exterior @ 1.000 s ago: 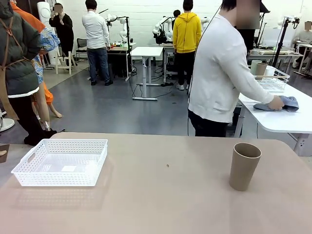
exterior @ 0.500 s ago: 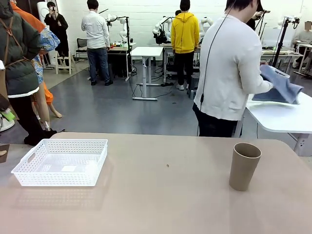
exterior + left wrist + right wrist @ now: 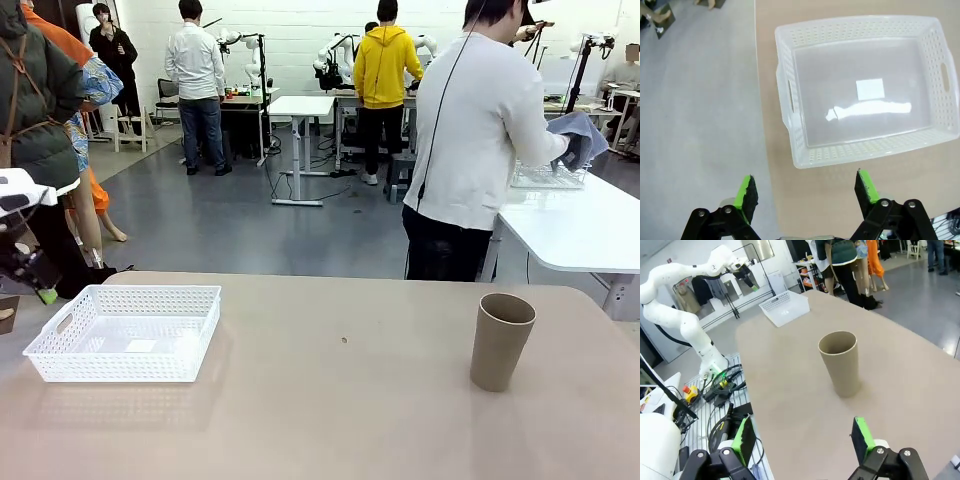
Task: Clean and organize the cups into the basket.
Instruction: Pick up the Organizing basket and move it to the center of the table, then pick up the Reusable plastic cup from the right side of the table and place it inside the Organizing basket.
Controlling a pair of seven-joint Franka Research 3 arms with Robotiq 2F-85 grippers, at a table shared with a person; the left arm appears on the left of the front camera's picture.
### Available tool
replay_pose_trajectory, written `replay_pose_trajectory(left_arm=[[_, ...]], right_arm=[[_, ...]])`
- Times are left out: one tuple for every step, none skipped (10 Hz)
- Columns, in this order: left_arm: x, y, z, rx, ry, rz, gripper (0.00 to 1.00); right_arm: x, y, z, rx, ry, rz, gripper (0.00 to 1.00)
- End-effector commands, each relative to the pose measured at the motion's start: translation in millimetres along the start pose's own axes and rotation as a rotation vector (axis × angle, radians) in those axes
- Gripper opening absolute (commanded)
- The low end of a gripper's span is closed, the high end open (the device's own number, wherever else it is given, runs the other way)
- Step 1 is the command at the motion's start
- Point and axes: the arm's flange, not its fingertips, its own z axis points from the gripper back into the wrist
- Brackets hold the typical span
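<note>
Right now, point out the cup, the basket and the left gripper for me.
cup (image 3: pixel 502 345), front view, side wall.
basket (image 3: pixel 865 150), left wrist view, near mesh wall.
left gripper (image 3: pixel 806 186), left wrist view, midway between the open fingertips.

The basket (image 3: pixel 870 150) is white, slightly translucent plastic. Its perforated walls look matt, and its smooth floor is glossy enough to carry a bright glare streak. The cup (image 3: pixel 502 342) is matt tan-brown, without sheen. The tabletop (image 3: pixel 330 420) is smooth, matt beige. The left fingers (image 3: pixel 747 191) are black with bright green, rubbery-looking pads. The person's cloth (image 3: pixel 580 135) is soft blue-grey fabric.
</note>
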Motion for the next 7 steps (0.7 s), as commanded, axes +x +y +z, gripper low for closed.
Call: replay_pose_trajectory(left_arm=[[-8,1,-1,-0.052,0.017,0.04,1.0],[-15,10,12,-0.139,0.003,0.058,1.0],[-3,1,-3,-0.014,0.014,0.009,1.0],[-3,1,-3,-0.014,0.014,0.009,1.0],[-3,1,-3,-0.014,0.014,0.009,1.0],[-3,1,-3,-0.014,0.014,0.009,1.0],[-6,4,0,-0.043,0.019,0.015,1.0]], right_arm=[[1,0,0,-0.002,-0.006,0.002,1.0],[1,0,0,-0.002,-0.006,0.002,1.0],[1,0,0,-0.002,-0.006,0.002,1.0],[1,0,0,-0.002,-0.006,0.002,1.0],[1,0,0,-0.002,-0.006,0.002,1.0],[0,0,0,0.001,0.001,0.0,1.0],[-3,-7,-17,0.076,0.021,0.193,1.0]])
